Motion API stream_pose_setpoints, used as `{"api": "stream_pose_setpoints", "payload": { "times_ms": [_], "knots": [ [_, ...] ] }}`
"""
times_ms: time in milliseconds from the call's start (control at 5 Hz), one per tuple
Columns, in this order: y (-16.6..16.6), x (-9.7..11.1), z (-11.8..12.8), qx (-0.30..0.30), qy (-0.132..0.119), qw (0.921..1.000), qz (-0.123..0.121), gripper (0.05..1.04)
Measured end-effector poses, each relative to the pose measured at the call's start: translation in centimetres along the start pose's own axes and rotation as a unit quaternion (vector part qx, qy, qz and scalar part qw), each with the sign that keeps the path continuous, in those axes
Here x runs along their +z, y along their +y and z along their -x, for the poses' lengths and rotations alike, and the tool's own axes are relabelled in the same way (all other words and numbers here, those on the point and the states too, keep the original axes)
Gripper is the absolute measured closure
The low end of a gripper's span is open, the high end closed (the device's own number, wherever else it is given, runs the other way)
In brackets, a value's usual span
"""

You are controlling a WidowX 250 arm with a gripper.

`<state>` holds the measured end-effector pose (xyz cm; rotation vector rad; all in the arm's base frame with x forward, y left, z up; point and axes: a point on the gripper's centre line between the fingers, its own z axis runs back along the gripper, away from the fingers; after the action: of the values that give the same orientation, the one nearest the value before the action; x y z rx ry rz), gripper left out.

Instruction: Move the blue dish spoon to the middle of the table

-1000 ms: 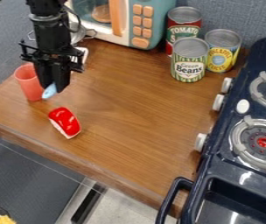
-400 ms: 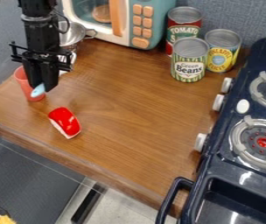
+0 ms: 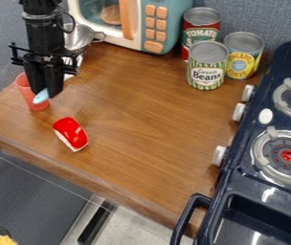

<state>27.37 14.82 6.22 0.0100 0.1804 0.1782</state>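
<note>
Jutting below fingers (image 3: 56,83), blue spoon (image 3: 41,96)

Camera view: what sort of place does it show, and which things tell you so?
Probably a toy kitchen set up for a robot: a stove, a toy microwave and three food cans beside it.

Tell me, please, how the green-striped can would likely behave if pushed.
The green-striped can has a metal-looking top, so it is probably stiff. Upright and taller than wide, it may tip if pushed near the rim. Its round side suggests it could roll once toppled.
</note>
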Motion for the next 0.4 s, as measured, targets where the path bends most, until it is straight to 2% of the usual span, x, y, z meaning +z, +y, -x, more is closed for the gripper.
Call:
{"api": "stream_pose_setpoints", "payload": {
  "times_ms": [200, 400],
  "knots": [
    [-0.9, -1.1, 1.6, 0.004, 0.031, 0.9993, 0.021, 0.775],
    [-1.0, 0.9, 4.3, 0.133, 0.042, 0.9902, 0.0, 0.775]
  ]
}}
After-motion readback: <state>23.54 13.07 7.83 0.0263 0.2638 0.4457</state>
